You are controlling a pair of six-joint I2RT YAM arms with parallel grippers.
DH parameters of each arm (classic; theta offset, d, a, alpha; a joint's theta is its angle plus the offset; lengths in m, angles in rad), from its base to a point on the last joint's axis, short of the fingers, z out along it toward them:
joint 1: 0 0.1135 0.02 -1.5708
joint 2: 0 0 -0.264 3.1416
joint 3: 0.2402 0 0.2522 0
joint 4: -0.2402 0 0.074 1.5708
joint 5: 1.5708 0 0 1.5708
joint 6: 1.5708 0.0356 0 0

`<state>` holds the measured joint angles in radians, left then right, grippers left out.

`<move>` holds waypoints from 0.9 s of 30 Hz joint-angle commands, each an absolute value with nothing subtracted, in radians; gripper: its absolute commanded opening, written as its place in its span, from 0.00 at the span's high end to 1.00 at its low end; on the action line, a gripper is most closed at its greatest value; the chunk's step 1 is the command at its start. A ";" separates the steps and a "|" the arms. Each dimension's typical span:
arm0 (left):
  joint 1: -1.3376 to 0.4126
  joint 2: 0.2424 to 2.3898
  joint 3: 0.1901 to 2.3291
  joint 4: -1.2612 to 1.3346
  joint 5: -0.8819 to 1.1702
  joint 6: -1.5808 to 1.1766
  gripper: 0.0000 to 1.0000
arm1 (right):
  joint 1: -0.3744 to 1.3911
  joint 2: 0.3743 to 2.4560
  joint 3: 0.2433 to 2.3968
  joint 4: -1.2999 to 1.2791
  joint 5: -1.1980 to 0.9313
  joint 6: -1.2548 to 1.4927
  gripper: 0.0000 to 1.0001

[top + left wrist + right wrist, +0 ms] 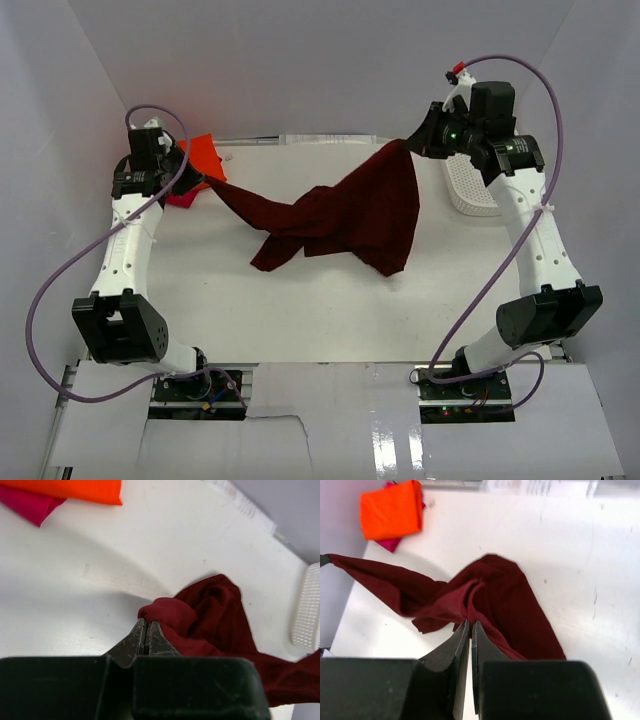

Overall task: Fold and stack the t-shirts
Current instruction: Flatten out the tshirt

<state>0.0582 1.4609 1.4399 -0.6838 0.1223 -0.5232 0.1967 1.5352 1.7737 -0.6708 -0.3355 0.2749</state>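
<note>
The dark maroon t-shirt (350, 215) hangs stretched between both arms above the white table (300, 300), its middle sagging down to the surface. At the far left, my left gripper (203, 181) is shut on one corner of it; in the left wrist view the cloth (200, 620) bunches at the closed fingertips (145, 625). My right gripper (412, 143), raised at the far right, is shut on the other end, and the maroon shirt (485, 600) spreads out below its tips (470, 625). A folded orange t-shirt (205, 155) lies on a magenta t-shirt (180, 200) at the back left.
A white mesh basket (470, 185) stands at the back right, under the right arm, and shows again at the right edge of the left wrist view as a white basket (306, 610). White walls close in the table on three sides.
</note>
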 commanded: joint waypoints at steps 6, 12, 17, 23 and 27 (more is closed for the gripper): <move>0.074 1.329 1.565 -0.677 0.198 -0.529 1.00 | 0.195 1.398 1.956 -0.619 -0.468 0.238 0.92; 0.074 0.966 1.416 -0.534 0.126 -0.528 1.00 | 0.195 1.050 1.781 -0.424 -0.589 0.256 0.92; 0.074 0.731 1.368 -0.427 0.078 -0.515 1.00 | 0.193 0.832 1.761 -0.290 -0.589 0.207 0.92; 0.072 0.589 1.480 -0.426 0.022 -0.496 1.00 | 0.193 0.606 1.730 -0.127 -0.479 0.202 0.92; 0.072 0.575 1.566 -0.466 0.014 -0.488 1.00 | 0.193 0.609 1.814 -0.207 -0.417 0.207 0.92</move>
<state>0.0692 0.5438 1.5299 -0.4332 0.0517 -0.5068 0.1967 0.5472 1.7947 -0.2092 -0.4953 0.2085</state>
